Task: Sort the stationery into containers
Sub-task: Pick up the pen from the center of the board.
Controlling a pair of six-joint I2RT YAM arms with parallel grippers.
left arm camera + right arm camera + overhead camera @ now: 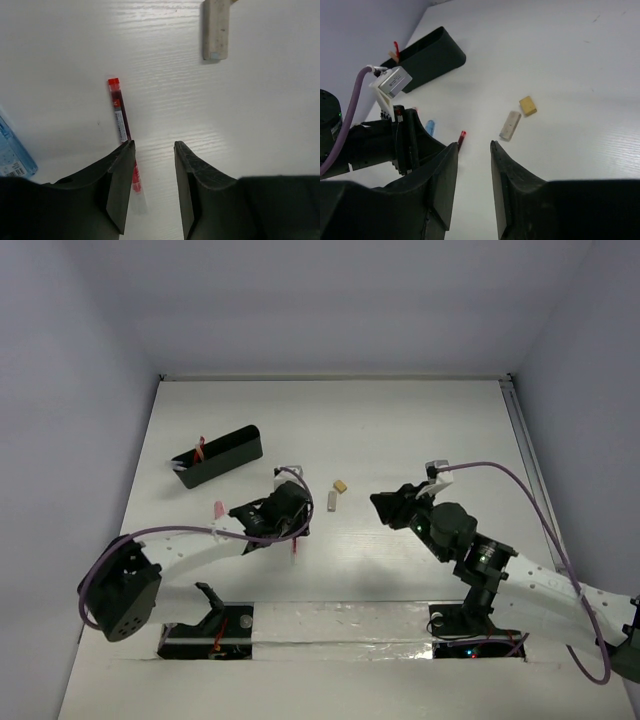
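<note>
A red pen (pixel 119 110) lies on the white table, its lower end passing beside and under my left gripper's left finger (pixel 120 185). My left gripper (pixel 154 145) hovers open over it with nothing between the jaws. A white eraser (pixel 216 30) lies further ahead, and a blue capsule piece (pixel 12 150) sits at the left edge. My right gripper (pixel 474 145) is open and empty, facing the white eraser (pixel 510 125), a beige eraser (pixel 528 105) and the pen's red tip (pixel 462 136). The black container (pixel 218 457) stands at the back left with a red item (pixel 201 448) sticking out.
A pink capsule (pixel 219 509) lies left of my left gripper (pixel 292 520). My right gripper (pixel 385 502) sits just right of the two erasers (pixel 332 501). Grey walls enclose the table. Dark openings (pixel 205 628) sit by the arm bases at the near edge.
</note>
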